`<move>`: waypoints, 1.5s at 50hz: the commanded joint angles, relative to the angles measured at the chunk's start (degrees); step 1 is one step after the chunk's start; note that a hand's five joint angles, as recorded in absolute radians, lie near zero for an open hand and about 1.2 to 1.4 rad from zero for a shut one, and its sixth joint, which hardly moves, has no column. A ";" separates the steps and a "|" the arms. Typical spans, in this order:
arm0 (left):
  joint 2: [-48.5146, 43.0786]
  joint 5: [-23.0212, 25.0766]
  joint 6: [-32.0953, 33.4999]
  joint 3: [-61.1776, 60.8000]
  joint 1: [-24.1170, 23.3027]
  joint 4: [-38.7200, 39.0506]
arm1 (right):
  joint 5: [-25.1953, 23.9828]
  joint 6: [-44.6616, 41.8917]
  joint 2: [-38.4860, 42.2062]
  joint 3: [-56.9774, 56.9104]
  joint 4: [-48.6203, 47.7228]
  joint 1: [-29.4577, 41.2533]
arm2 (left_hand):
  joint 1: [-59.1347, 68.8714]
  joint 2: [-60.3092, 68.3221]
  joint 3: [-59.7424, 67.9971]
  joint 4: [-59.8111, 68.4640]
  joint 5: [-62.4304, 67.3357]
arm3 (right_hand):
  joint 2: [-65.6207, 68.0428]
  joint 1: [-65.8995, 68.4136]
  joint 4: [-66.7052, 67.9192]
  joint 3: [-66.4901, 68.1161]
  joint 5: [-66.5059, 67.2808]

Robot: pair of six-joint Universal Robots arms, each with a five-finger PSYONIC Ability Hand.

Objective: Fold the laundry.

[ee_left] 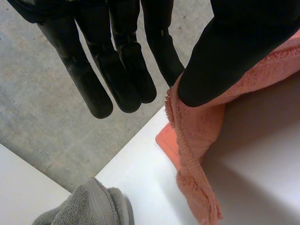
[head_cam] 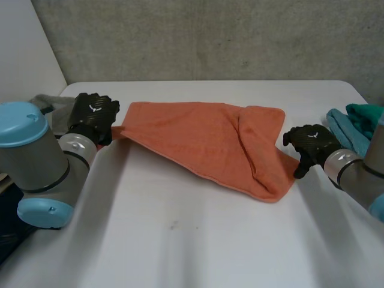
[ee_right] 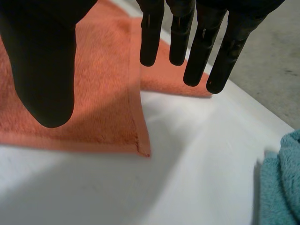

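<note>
The work surface is a white table point(head_cam: 180, 240) set against a grey wall point(head_cam: 210, 36). We find the orange towel point(head_cam: 198, 135) lying across the middle of the table. Its long axis runs from one hand to the other, and a flap is folded over at the end toward the right arm.

1. The left hand point(head_cam: 93, 115) is at the towel's left corner. We read it as gripping: the thumb point(ee_left: 225, 56) presses the corner against the straight fingers point(ee_left: 126, 70), and the cloth rises off the table there.
2. The right hand point(head_cam: 309, 141) is just beside the towel's opposite end and holds nothing. Its fingers point(ee_right: 197, 51) are straight and stand apart from its thumb. A hemmed corner point(ee_right: 140, 147) of the towel lies flat on the table before its palm.

We judge that the coming move turns on this corner. It lies just ahead of the right hand, which is the nearer one and needs only to descend and pinch.

A grey cloth point(head_cam: 45, 102) sits beyond the towel's left end, and a teal cloth point(head_cam: 351, 126) beyond its right end.

Markings: a small pale emblem shows on the back of each hand. We read no writing, brand or label on the towel
</note>
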 commanded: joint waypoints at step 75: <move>1.48 -0.09 -0.32 -0.66 0.30 -4.53 | -6.73 -13.02 6.88 -21.66 14.13 -1.12 | 15.39 11.80 11.96 11.15 14.03 | 54.58 55.51 50.98 51.11 51.84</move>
